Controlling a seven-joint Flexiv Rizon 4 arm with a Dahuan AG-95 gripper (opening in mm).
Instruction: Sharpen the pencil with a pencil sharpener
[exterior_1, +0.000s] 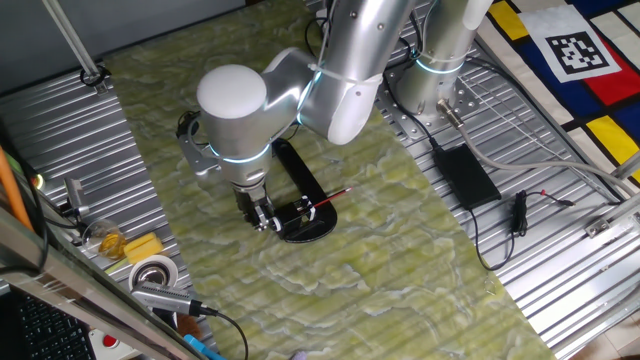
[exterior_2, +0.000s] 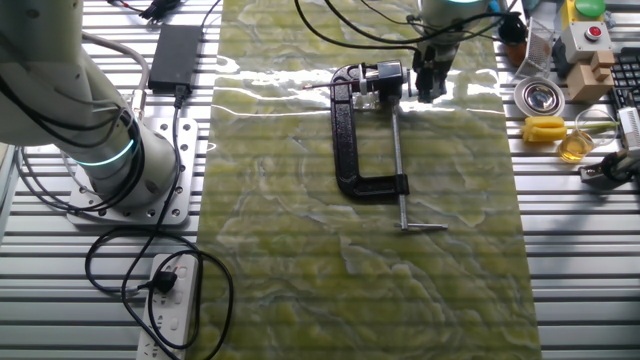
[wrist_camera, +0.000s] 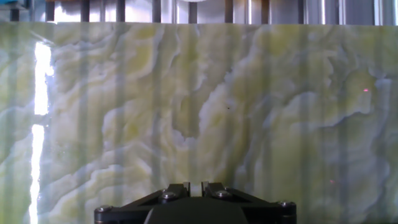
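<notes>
The C-clamp (exterior_1: 303, 222) lies flat on the marbled green mat, with a black C-shaped frame (exterior_2: 350, 140) and a silver rod (exterior_2: 398, 160). The thin red pencil (exterior_1: 331, 197) lies across the frame, its far end sticking out towards the mat; in the other fixed view it is a faint red line (exterior_2: 318, 88). My gripper (exterior_1: 262, 214) hangs just left of the frame, close beside the sharpener's small white parts (exterior_2: 375, 80). Its fingers (wrist_camera: 208, 188) stand close together with nothing between them. The hand view shows only mat and metal table.
A flat black power brick (exterior_1: 465, 172) with cables lies on the ribbed metal table right of the mat. A tape roll (exterior_1: 155, 272), a yellow block (exterior_1: 143, 247) and tools sit at the left edge. A white power strip (exterior_2: 170, 300) lies near the second arm's base (exterior_2: 110, 160).
</notes>
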